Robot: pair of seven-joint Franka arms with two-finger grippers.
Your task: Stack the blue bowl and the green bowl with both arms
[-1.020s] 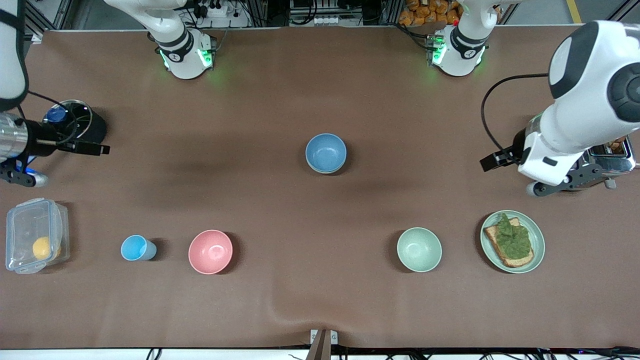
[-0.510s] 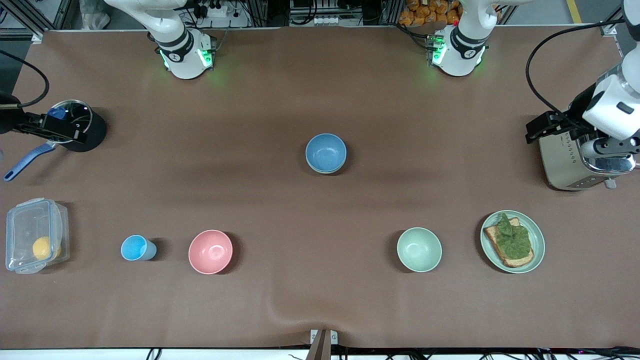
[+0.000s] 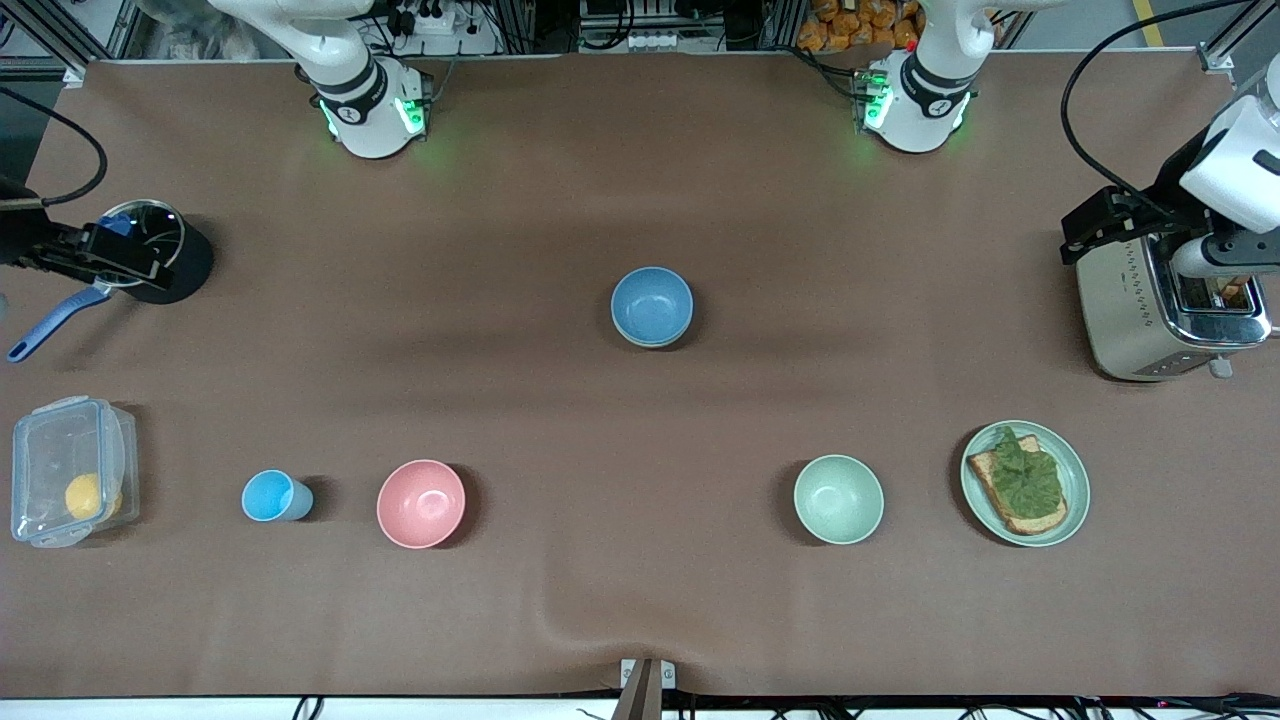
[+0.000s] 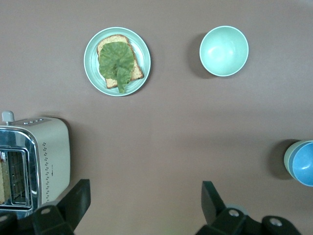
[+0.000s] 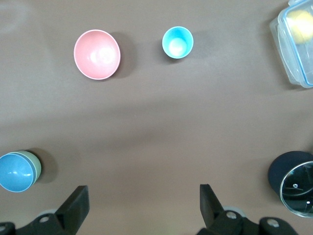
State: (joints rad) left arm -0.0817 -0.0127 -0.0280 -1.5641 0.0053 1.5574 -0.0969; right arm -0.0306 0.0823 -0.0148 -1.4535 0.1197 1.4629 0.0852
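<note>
Clear box: lidded, a yellow round thing inside, at the right arm's end of the desk, on the side near the front camera
Right hand: up in the air over the right arm's end of the desk, by the black pot; fingers spread wide, nothing between them
Light-blue cup: upright, between the clear box and the pink bowl, apart from both
Pink bowl: upright, just beside the cup, in the same near row
Blue bowl: mid-desk, farther from the front camera than the near row, sitting inside the green bowl
Green bowl: under the blue bowl, only a sage rim showing around one side of it; the pair stands alone, well apart from both hands
Mint bowl: pale, whitish inside, in the near row toward the left arm's end
Plate: green, beside the mint bowl, carrying toast with a leaf on top
Toaster: metal, at the left arm's end, farther from the camera than the plate
Left hand: up over the desk by the toaster; fingers spread wide, holding nothing
</note>
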